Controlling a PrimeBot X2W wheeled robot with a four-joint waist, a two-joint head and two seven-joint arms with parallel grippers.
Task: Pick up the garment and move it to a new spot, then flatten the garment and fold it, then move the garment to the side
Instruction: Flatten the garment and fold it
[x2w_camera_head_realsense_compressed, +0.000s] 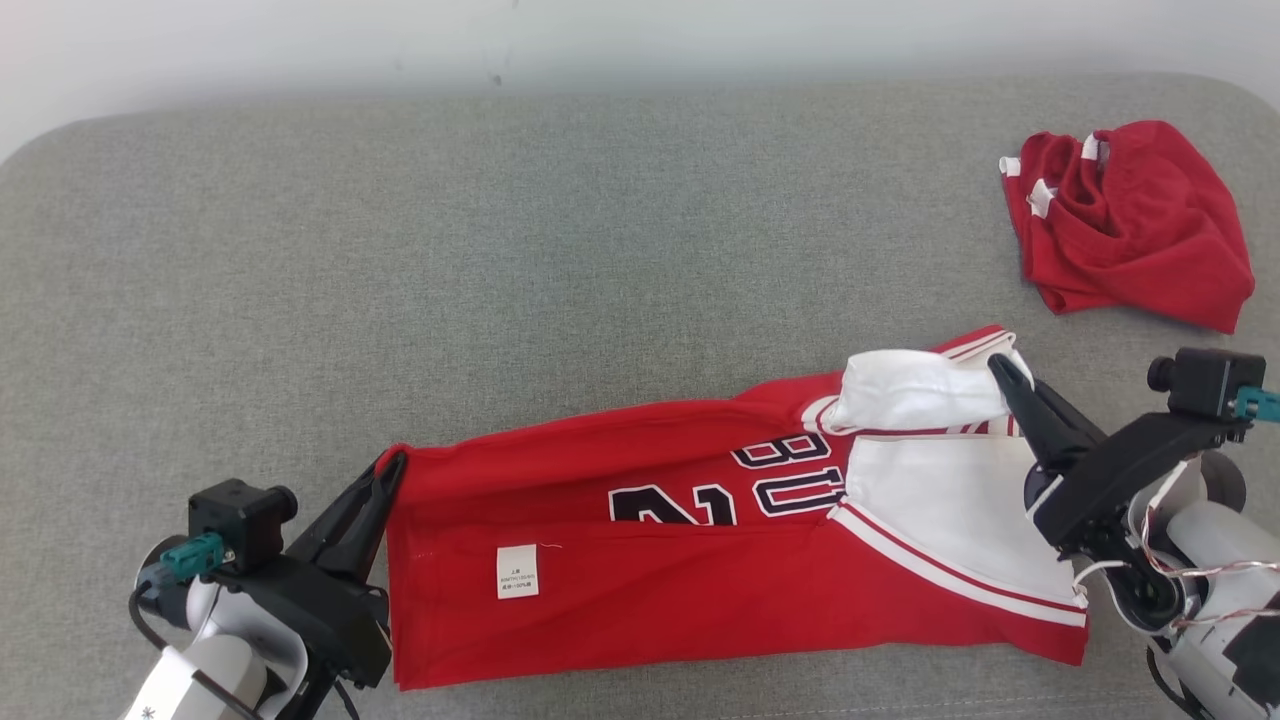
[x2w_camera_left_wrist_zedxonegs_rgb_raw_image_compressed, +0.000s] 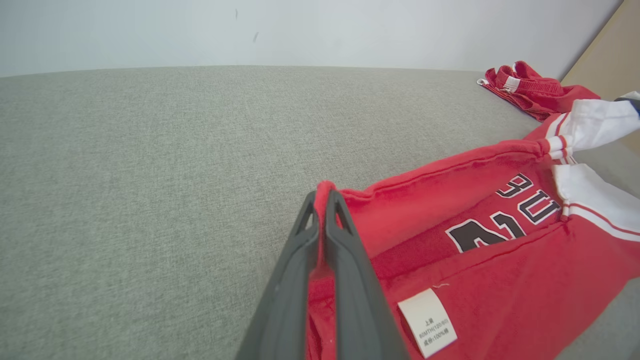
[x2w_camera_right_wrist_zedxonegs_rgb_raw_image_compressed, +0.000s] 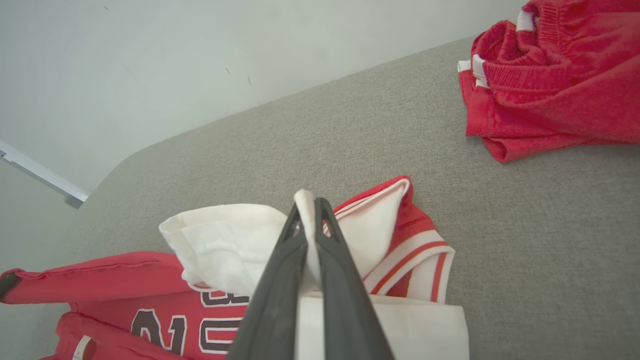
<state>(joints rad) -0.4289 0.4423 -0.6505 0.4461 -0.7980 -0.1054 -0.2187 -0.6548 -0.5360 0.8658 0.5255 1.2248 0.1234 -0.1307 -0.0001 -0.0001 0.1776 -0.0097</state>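
The garment (x2w_camera_head_realsense_compressed: 700, 560) is a red jersey with white sleeves and dark numbers, lying partly folded lengthwise on the grey cushion. A white care label (x2w_camera_head_realsense_compressed: 517, 572) shows on its near flap. My left gripper (x2w_camera_head_realsense_compressed: 393, 464) is shut on the jersey's red left corner (x2w_camera_left_wrist_zedxonegs_rgb_raw_image_compressed: 325, 191). My right gripper (x2w_camera_head_realsense_compressed: 1003, 366) is shut on the white sleeve fabric (x2w_camera_right_wrist_zedxonegs_rgb_raw_image_compressed: 305, 200) at the jersey's right end, holding it bunched and slightly raised. The jersey (x2w_camera_left_wrist_zedxonegs_rgb_raw_image_compressed: 500, 260) hangs taut between the two grips, and its numbers (x2w_camera_right_wrist_zedxonegs_rgb_raw_image_compressed: 200, 325) face up.
A second red garment (x2w_camera_head_realsense_compressed: 1130, 225) with white trim lies crumpled at the cushion's far right; it also appears as a red heap (x2w_camera_right_wrist_zedxonegs_rgb_raw_image_compressed: 555, 75) near my right gripper. The grey cushion (x2w_camera_head_realsense_compressed: 400, 280) stretches wide to the left and back, bounded by a pale wall.
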